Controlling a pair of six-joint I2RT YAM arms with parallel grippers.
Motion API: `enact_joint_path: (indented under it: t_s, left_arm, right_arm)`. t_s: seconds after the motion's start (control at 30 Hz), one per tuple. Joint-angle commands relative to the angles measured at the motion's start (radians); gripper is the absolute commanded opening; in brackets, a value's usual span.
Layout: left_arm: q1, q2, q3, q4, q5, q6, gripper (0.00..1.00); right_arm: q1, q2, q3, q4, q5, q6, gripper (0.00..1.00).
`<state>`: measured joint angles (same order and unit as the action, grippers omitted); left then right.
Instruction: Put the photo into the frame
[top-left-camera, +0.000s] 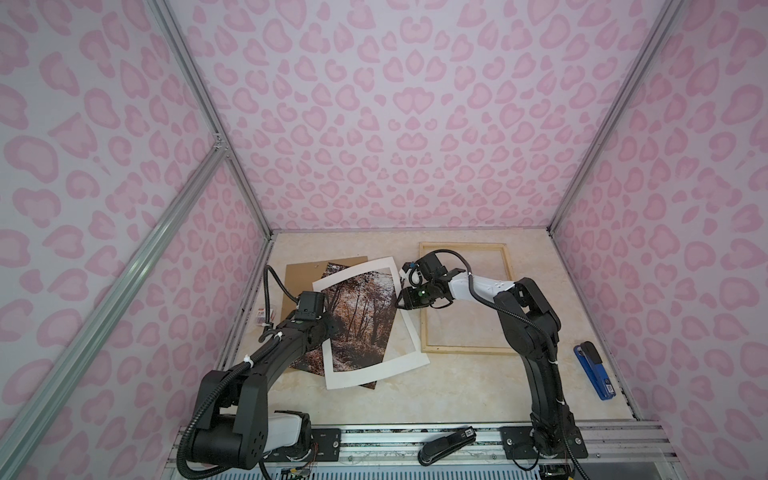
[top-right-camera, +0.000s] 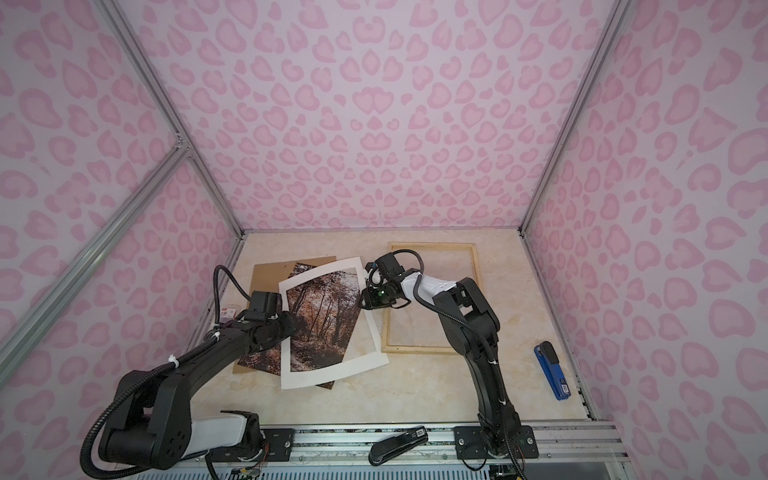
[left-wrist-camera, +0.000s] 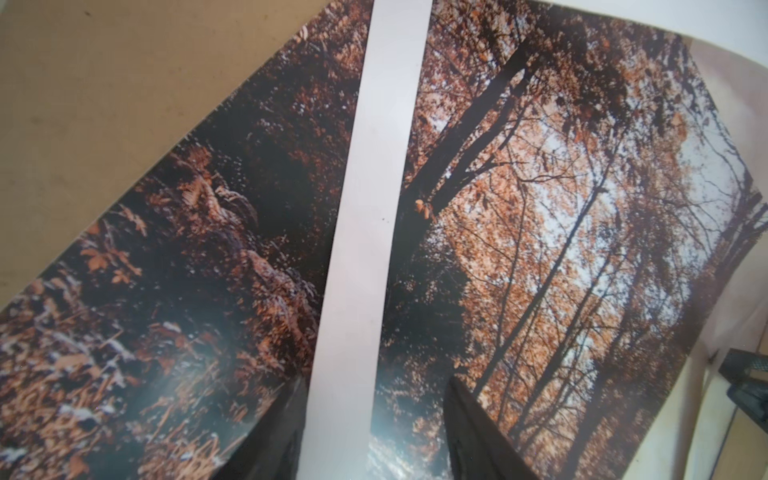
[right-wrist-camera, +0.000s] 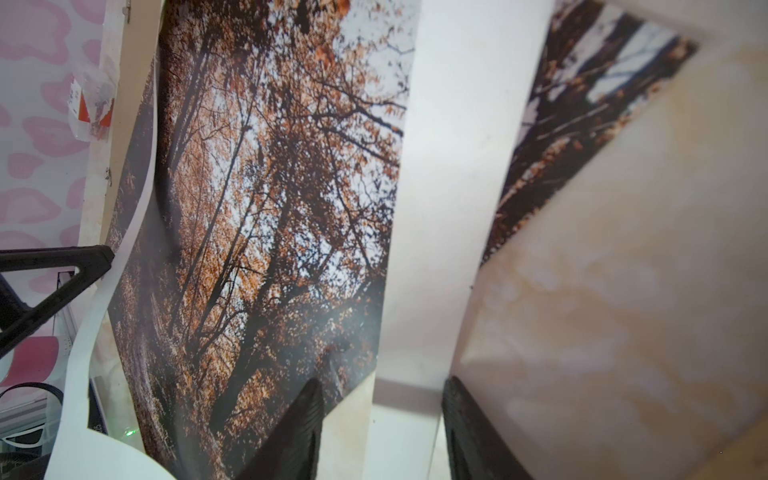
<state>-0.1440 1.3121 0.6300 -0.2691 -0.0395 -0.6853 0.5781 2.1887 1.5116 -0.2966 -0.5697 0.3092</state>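
Early stage: the photo (top-left-camera: 353, 307) is lying on the backing board (top-left-camera: 307, 270) under the white mat (top-left-camera: 374, 370), near the frame (top-left-camera: 469, 348), which is sitting empty. The left gripper (left-wrist-camera: 378, 382) and right gripper (right-wrist-camera: 381, 380) are straddling mat strips, jaws parted (whether gripping cannot be told).

Soft even light, hazy glare close-up

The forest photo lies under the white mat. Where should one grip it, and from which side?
Probably the photo at its near left corner, coming from the left. It lies turned under the white mat, so this corner sticks out uncovered. It lies flat on the brown backing board, so a finger must slide under.
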Motion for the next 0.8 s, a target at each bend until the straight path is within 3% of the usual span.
enact_joint_path:
  t_s: [0.0,0.27,0.5,0.77]
  left_arm:
    - [0.0,-0.026,0.015,-0.019,0.011,0.01,0.56]
    - [0.0,-0.05,0.014,-0.027,0.008,0.018,0.55]
    - [0.0,-0.012,0.009,-0.093,-0.13,-0.005,0.57]
    - [0.0,0.044,0.006,-0.087,-0.143,-0.013,0.58]
  right_arm:
    - [0.002,0.017,-0.016,-0.09,0.056,0.009,0.49]
    - [-0.001,0.018,-0.001,-0.09,0.047,0.007,0.47]
    - [0.0,0.019,0.035,-0.146,0.114,-0.022,0.49]
    - [-0.008,0.042,0.069,-0.186,0.179,-0.043,0.5]
